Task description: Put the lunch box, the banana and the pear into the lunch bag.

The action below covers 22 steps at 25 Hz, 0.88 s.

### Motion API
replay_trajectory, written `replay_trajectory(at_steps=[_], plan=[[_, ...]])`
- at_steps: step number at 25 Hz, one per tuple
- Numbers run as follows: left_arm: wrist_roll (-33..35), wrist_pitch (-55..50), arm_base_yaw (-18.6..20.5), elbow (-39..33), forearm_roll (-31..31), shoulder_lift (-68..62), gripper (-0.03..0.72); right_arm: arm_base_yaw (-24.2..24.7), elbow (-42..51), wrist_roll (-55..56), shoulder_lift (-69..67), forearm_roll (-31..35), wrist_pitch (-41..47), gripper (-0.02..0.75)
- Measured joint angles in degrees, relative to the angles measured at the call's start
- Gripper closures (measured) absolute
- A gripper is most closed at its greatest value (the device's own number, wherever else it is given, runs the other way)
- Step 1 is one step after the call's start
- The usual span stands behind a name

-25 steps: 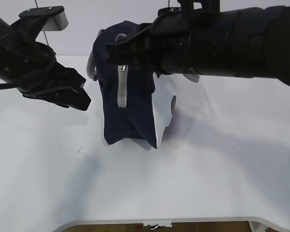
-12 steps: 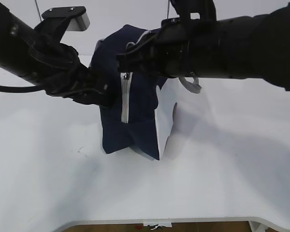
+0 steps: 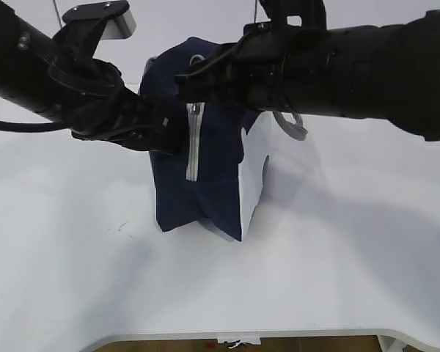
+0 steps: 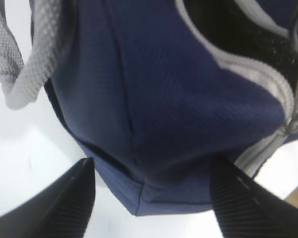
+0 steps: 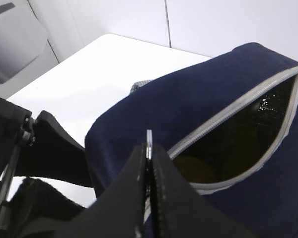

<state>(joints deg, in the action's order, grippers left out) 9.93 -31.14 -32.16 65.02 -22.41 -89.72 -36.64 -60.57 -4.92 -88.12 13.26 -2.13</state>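
Right tool [image 5: 148, 163] clamped on the zipper pull [image 5: 149, 138]; left tool [image 4: 151, 198] apart, straddling the lunch bag [image 3: 205, 161]. Risk, as judged: unbraced, the bag tips when the pull is tugged.

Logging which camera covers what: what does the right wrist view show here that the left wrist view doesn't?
Right wrist only: the right gripper shut on the metal zipper pull, the bag's opening partly unzipped, and something yellowish inside, too dim to name. Left wrist only: the left gripper's open fingers straddling the bag's end, plus a grey webbing handle. Both show the navy lunch bag and its grey zipper trim.
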Motion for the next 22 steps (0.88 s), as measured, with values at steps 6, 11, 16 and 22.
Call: replay_trajectory(at_steps=[6, 11, 16, 22], plan=[[0.12, 2.15, -0.21, 0.0, -0.56, -1.78, 0.16, 0.0, 0.0, 0.0, 0.0, 0.0, -1.79, 0.737], [0.13, 4.21, -1.25, 0.0, -0.91, -4.42, 0.419, 0.0, 0.0, 0.0, 0.0, 0.0, -2.46, 0.737], [0.13, 4.48, -1.64, 0.0, -0.24, -4.84, 0.666, 0.0, 0.0, -0.08, 0.0, 0.0, -2.46, 0.737], [0.23, 2.03, -1.78, 0.0, 5.86, -4.84, 0.688, 0.0, 0.0, -0.21, 0.0, 0.0, -2.27, 0.737]])
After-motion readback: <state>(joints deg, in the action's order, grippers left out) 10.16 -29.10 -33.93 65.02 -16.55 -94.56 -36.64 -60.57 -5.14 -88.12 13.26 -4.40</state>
